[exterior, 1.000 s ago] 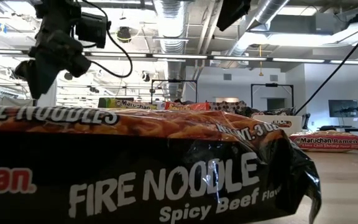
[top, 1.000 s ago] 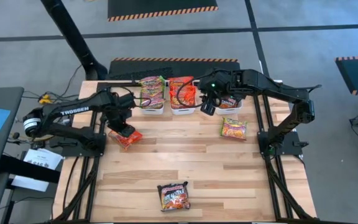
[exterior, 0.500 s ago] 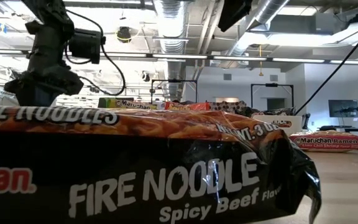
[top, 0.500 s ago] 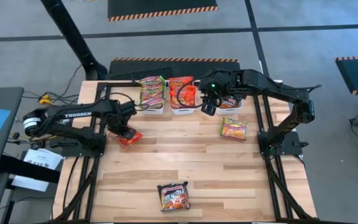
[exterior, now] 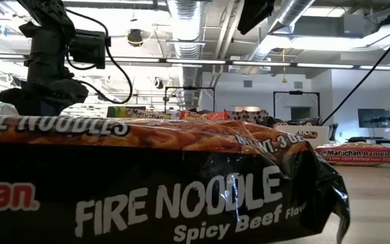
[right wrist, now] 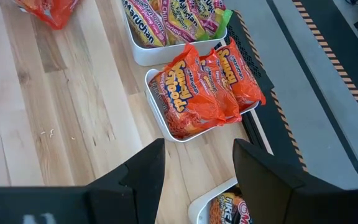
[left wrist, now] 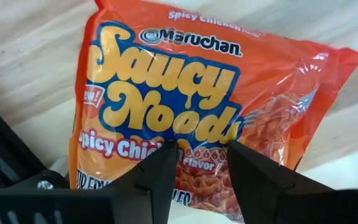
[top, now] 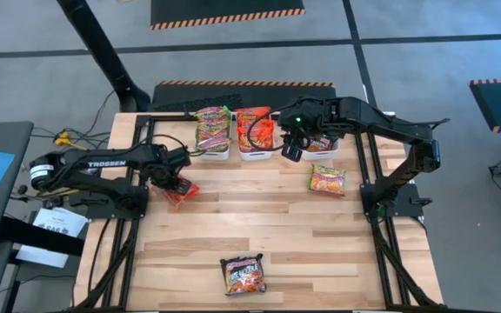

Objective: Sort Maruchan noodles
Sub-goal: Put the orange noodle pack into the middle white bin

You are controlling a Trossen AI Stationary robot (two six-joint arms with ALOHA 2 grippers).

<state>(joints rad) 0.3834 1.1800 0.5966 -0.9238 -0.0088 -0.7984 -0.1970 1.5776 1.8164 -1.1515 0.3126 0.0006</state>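
Maruchan noodles being sorted: left gripper [left wrist: 197, 155], fingers spread, is over an orange packet [left wrist: 204, 99], needing closure; right gripper [right wrist: 194, 165] waits open.

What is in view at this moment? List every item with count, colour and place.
Saucy Noods packet: one, orange, table's left part, under the left hand.
Lime chili shrimp packet: one, green-yellow, loose on the table's right.
Fire Noodle packet: one, black, near edge of the table.
White bins: three in a row at the far edge; left holds green-yellow packets, middle orange packets, right at least one dark packet, count unclear.
Table: one, light wood.
Left hand: open, fingers over the Saucy Noods packet.
Right hand: open, above the bins.
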